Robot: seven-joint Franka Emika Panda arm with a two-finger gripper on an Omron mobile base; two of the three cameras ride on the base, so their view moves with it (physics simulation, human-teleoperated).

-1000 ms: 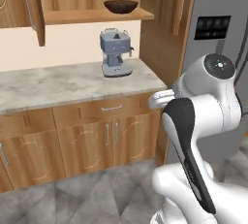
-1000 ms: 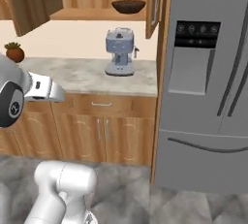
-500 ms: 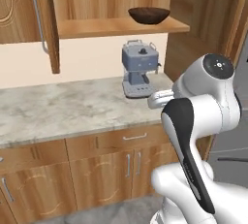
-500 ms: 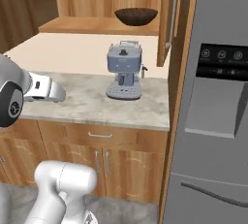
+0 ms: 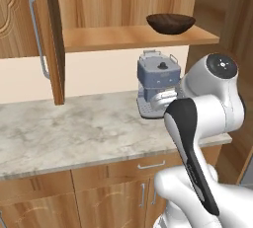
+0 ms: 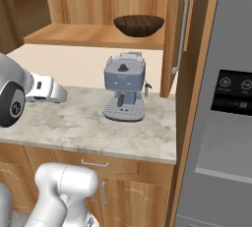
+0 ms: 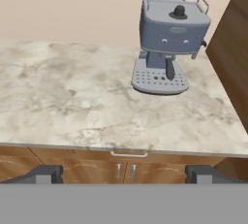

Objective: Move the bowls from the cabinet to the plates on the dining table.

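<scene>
Since the cabinet (image 5: 34, 39) doors stand open on both sides, the shelf (image 5: 123, 37) is exposed and the dark brown bowl (image 5: 170, 23) sits in plain reach, upright near the shelf's right end, directly above the coffee machine (image 5: 157, 88). That's the task's thing. The pale bowl I can't find in these views, so it's either elsewhere or hidden.

Gripper (image 7: 123, 173) is spread wide and empty, fingertips (image 7: 44, 173) far apart at the bottom of the hand view. It looks down over the counter (image 7: 72, 102) edge toward the coffee machine, level with the counter rather than the shelf, so it's staged for approach, not a grasp. Wide jaws make sense: a deep round bowl needs a rim pinch, and the opening has to clear the wall first.

Judgement: early in the task, nothing carried yet. Next move needs the hand raised to shelf height and angled to catch the bowl's near rim.

Risks: the coffee machine sits right under the reach path, so a low approach clips it. The right door (image 6: 179, 29), with its bar handle, hangs close beside the bowl and narrows side clearance. The fridge (image 6: 221, 103) flanks the counter on that side.
</scene>
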